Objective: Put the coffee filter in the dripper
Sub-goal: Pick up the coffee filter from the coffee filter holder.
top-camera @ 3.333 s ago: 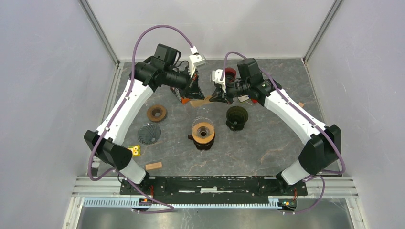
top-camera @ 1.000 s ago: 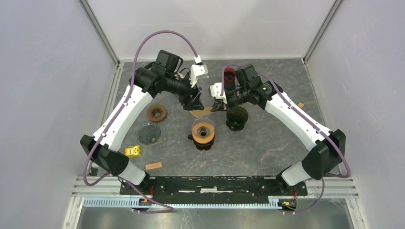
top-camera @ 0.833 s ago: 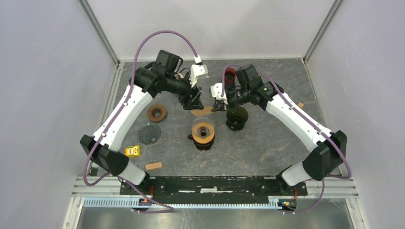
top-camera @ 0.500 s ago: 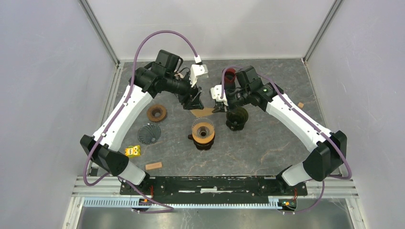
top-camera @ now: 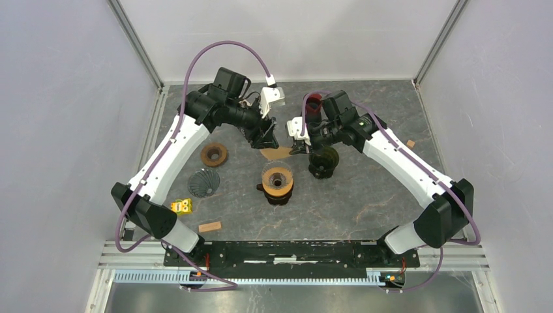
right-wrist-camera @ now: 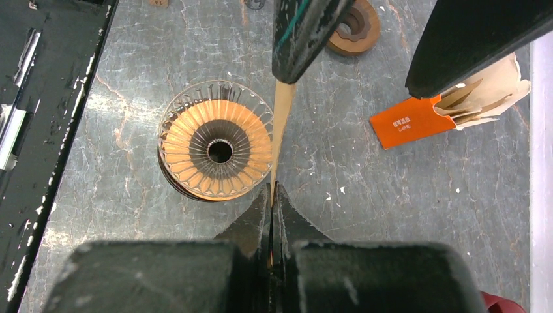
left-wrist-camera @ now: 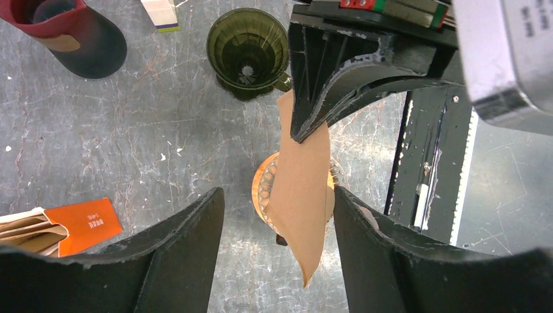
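A brown paper coffee filter (top-camera: 276, 154) hangs flat in the air, pinched at one edge by my right gripper (right-wrist-camera: 272, 192), which is shut on it. It is edge-on in the right wrist view (right-wrist-camera: 282, 111). My left gripper (left-wrist-camera: 277, 195) is open and straddles the hanging filter (left-wrist-camera: 303, 189), whose right edge lies close to one finger (left-wrist-camera: 385, 254). An orange ribbed dripper (top-camera: 277, 177) on a dark base stands right below the filter (right-wrist-camera: 218, 147). A dark green dripper (top-camera: 323, 158) stands just right of it, under the right wrist.
A brown wooden ring and a grey ribbed dripper (top-camera: 203, 182) stand to the left. A red cup (top-camera: 313, 102) is behind the right gripper. An orange filter pack (right-wrist-camera: 417, 120) lies at the back. A yellow item (top-camera: 181, 207) and a wooden block (top-camera: 209, 227) lie front left.
Since three seconds ago the right gripper has come forward with the filter, toward the orange dripper. In the last second the arms barely move; the left jaws narrow slightly.
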